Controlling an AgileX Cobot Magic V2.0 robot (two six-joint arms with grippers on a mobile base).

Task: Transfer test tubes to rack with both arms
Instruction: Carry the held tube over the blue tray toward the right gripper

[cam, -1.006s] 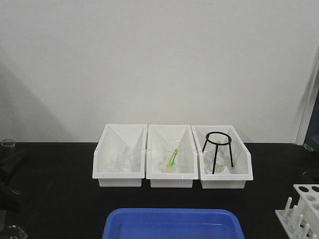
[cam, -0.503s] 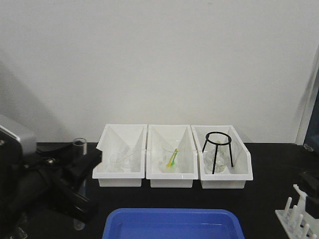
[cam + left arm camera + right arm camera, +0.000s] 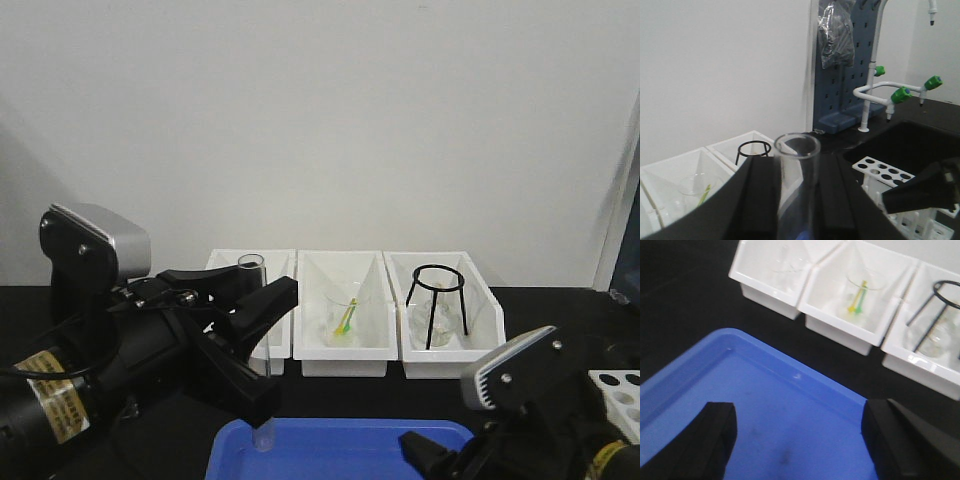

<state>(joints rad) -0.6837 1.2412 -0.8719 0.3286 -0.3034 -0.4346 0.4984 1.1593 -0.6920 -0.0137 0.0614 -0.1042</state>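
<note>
One black tabletop (image 3: 545,312) carries a shallow blue plastic tray (image 3: 350,452), with three white open-fronted bins (image 3: 345,355) behind the tray. Black left claw (image 3: 264,345) hangs over the tray's left rear corner. Black right claw (image 3: 810,440) is spread wide, empty, above the tray. White perforated plastic rack (image 3: 620,392) sits right of the tray. Slender clear glass test tube (image 3: 254,300) is upright, clamped in the left claw.

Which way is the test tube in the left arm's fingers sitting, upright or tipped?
Upright: the test tube stands near-vertical, open rim on top, clamped between the left fingers above the blue tray.
</note>
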